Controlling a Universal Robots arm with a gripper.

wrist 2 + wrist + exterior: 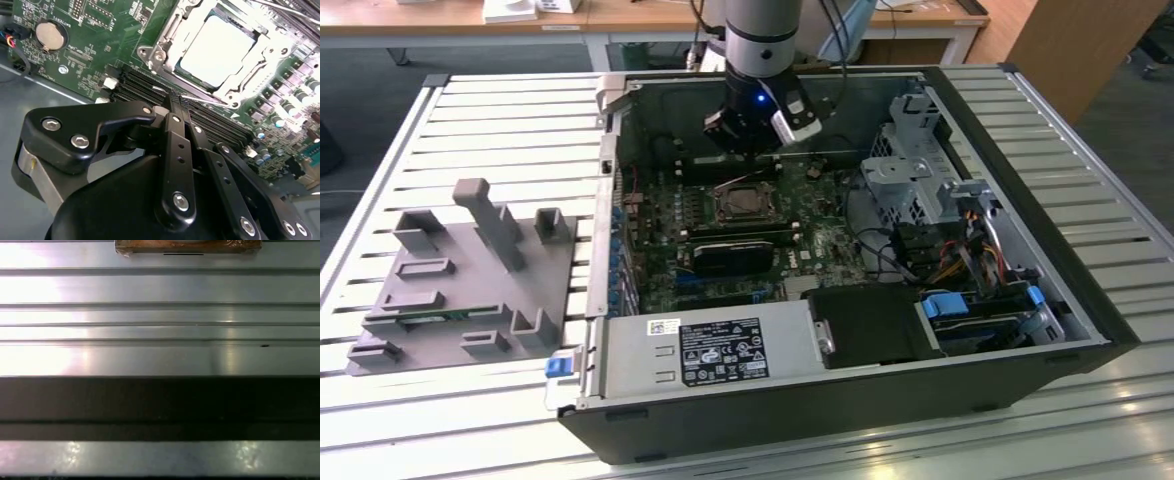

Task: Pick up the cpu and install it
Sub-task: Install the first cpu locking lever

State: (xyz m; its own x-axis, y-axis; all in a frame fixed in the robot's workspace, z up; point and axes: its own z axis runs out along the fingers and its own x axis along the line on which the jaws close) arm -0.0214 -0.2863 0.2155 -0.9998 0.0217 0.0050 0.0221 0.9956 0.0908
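Black hand (175,107) closed, empty, cpu (216,50) apparently flat in socket (165,47)

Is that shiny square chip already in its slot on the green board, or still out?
In. The silver square cpu lies flat inside the metal-framed socket on the green motherboard, while the black gripper hovers apart from it.

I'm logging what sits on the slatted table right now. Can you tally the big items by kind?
Open computer case: 1
Grey fixture block: 1
Robot arm with claw: 1
Total: 3
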